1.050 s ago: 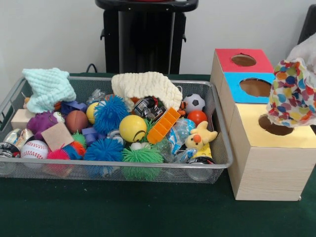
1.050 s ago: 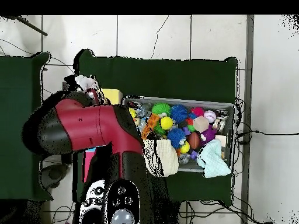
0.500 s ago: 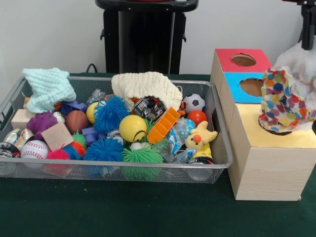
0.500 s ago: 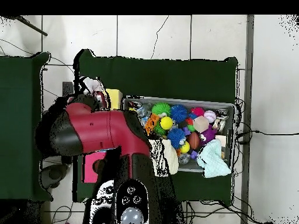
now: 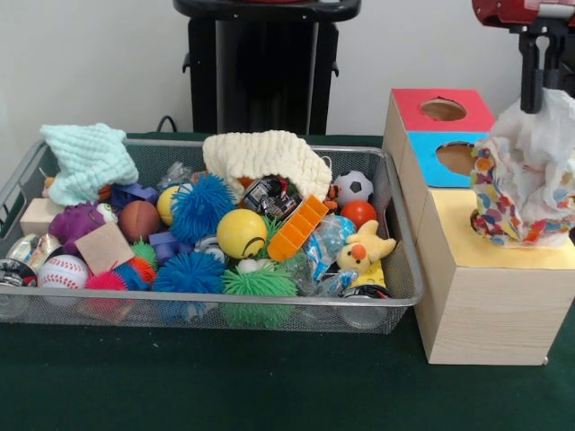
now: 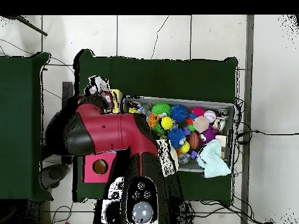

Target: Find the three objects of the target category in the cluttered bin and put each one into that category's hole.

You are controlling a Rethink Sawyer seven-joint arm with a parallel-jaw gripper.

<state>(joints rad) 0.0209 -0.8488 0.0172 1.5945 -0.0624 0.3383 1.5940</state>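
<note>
Surface point(image 5: 225, 391), green cloth, carries everything. Red and black arm point(image 6: 111, 131) reaches across the overhead view, hiding most of the boxes.

Wire mesh bin point(image 5: 269, 310) takes up the left and centre of the front view, packed w/ clutter. Just right of it, touching or nearly so, sits a row of wooden boxes: yellow-topped box point(image 5: 490, 301) nearest the camera, blue-topped box point(image 5: 449, 157) behind it, red-topped box point(image 5: 440, 108) furthest back, each w/ a round hole in its top.

Spotted cloth point(image 5: 526, 180), white w/ coloured dots, hangs bunched from the gripper point(image 5: 532, 101) over the yellow-topped box; lower end sits at or in that box's hole, which it covers. Gripper is clenched on the cloth's top, pointing down at a tilt.

In the bin: cream knitted cloth point(image 5: 265, 157) draped at the back centre, mint knitted cloth point(image 5: 85, 157) at back left corner. Blue spiky ball point(image 5: 202, 206) beside a yellow ball point(image 5: 241, 233); green spiky ball point(image 5: 259, 285) against the front wall. Orange plastic tray piece point(image 5: 298, 227) leans tilted right of the yellow ball. Yellow plush toy point(image 5: 364, 251) near the right wall, small soccer ball point(image 5: 353, 187) behind it. Baseball point(image 5: 63, 269) at front left.
</note>
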